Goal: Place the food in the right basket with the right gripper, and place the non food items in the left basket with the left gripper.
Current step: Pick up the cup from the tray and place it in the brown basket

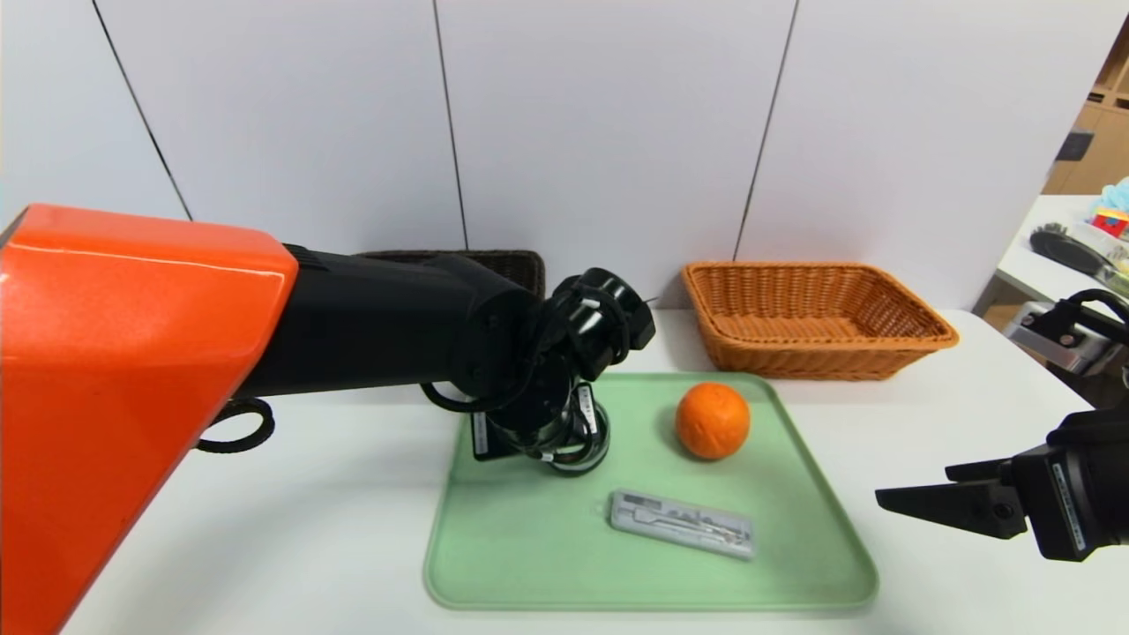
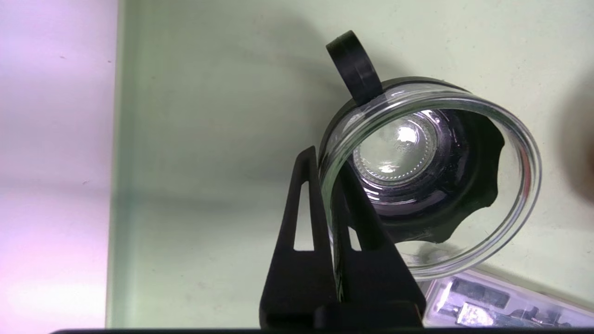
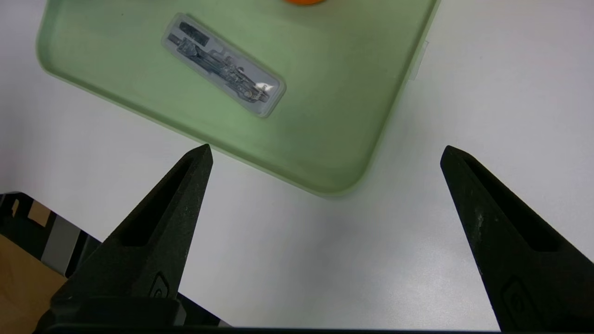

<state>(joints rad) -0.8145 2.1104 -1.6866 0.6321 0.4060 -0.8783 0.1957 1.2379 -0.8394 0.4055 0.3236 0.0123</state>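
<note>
Glass cup (image 2: 431,181), clear, seated in a black holder with a loop handle (image 2: 353,65): stands on the green tray (image 1: 529,547), at the tray's far-left part as the head view shows it. Tilt cannot be told.

Left pincer (image 2: 334,185): closed down onto the cup's rim wall, one finger inside the glass, the other outside against it. The wall is pinched between them, on the rim's left side as the left wrist view shows it. The arm reaches in over the tray from the robot's left and hides most of the cup in the head view.

Left basket (image 1: 512,263): dark brown wicker, on the bench beyond the tray's far-left corner, mostly hidden behind the left arm. Judged the cup's destination: it lies just past the cup, away from the robot, so the carry looks short, a lift and then a move beyond the tray's far edge.

Grey case (image 1: 682,524): flat, rectangular, on the tray's near-middle, long axis running roughly across the tray and slightly skewed. Nearer to the cup than to either basket.

Orange (image 1: 713,421): on the tray's far-right part, apart from cup and case.

Right basket (image 1: 816,317): orange-tan wicker, on the bench just beyond the tray's far-right corner.

Right pincer (image 3: 325,153): fingers wide apart, holding nothing, hovering over the bench off the tray's near-right corner.
</note>
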